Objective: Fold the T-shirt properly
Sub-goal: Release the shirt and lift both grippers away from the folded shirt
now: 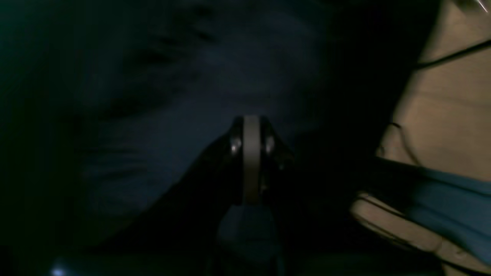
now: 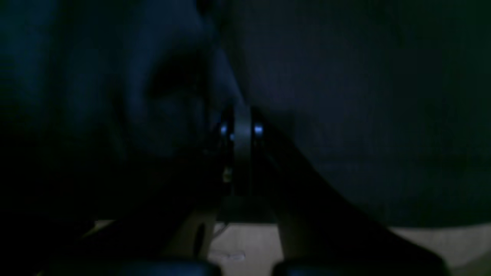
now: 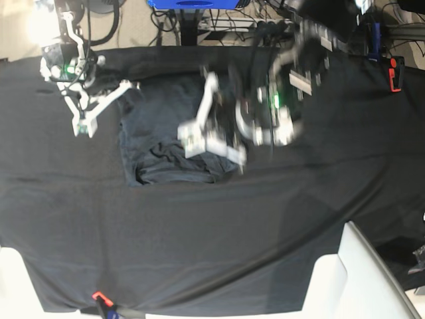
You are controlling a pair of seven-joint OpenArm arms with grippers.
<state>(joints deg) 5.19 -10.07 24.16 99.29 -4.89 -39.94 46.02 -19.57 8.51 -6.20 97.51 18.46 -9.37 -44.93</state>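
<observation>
The left tool (image 3: 189, 141) is pinching shut over the T-shirt (image 3: 163, 133), lying crumpled mid-surface (image 3: 299, 219); the right tool (image 3: 81, 126) is sitting pressed together beside it. Soft, limp, light; probably best gripped at hem corners.

Left arm: reaches in from the far table edge on the base view's right toward the middle; blurred.
Left gripper (image 1: 251, 126): jaws pressed together, pale pads meeting in a single strip; nothing visible between them. In base view it sits near centre (image 3: 191, 141).
Right arm: at the far left corner in base view, white links angled down and inward.
Right gripper (image 2: 241, 115): jaws closed flush; tip points almost straight down.
</observation>
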